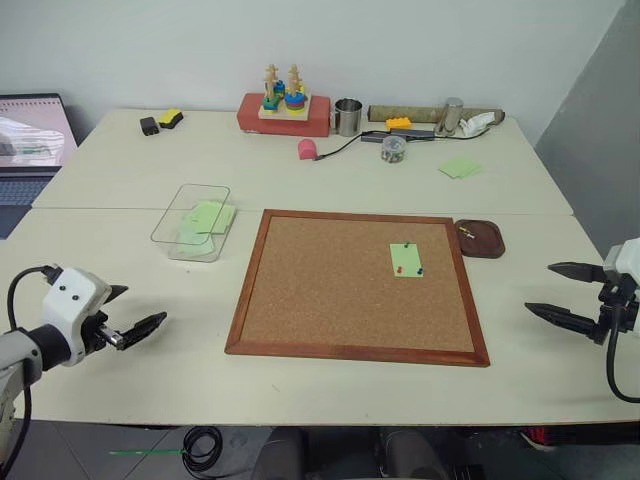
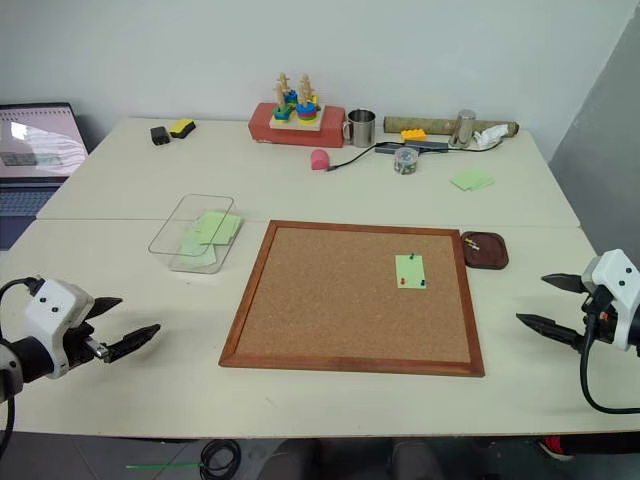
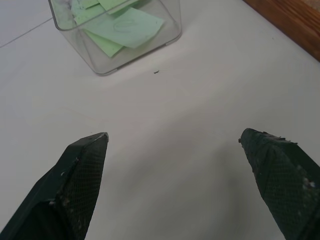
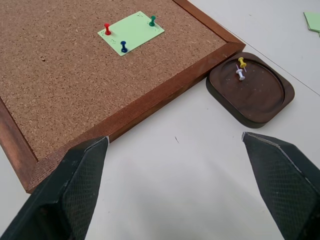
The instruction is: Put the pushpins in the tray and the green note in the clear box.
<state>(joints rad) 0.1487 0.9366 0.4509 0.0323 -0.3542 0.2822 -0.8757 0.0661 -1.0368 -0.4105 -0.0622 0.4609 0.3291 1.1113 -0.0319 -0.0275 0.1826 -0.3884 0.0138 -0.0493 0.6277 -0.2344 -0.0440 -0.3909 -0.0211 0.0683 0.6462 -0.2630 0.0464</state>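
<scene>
Clear box (image 1: pixel 192 222): transparent plastic, rounded corners, placed left of the corkboard (image 1: pixel 355 285); several light green papers are held inside. Tray (image 4: pixel 252 92): dark brown wood, rounded square, set touching the board's far right corner; a yellow and a white pin are contained. Green note (image 4: pixel 131 32): pinned flat to the grainy cork by red, green and dark blue pushpins (image 4: pixel 107 28). Left gripper (image 1: pixel 128 313) and right gripper (image 1: pixel 563 294): jaws spread wide, nothing held, kept above the table (image 1: pixel 120 170).

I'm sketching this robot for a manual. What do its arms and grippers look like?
Each wrist is a white housing with black parts: left gripper, right gripper. Each has two black, tapered, pointed fingers with a fine mesh texture. A black cable loops from each wrist.
</scene>
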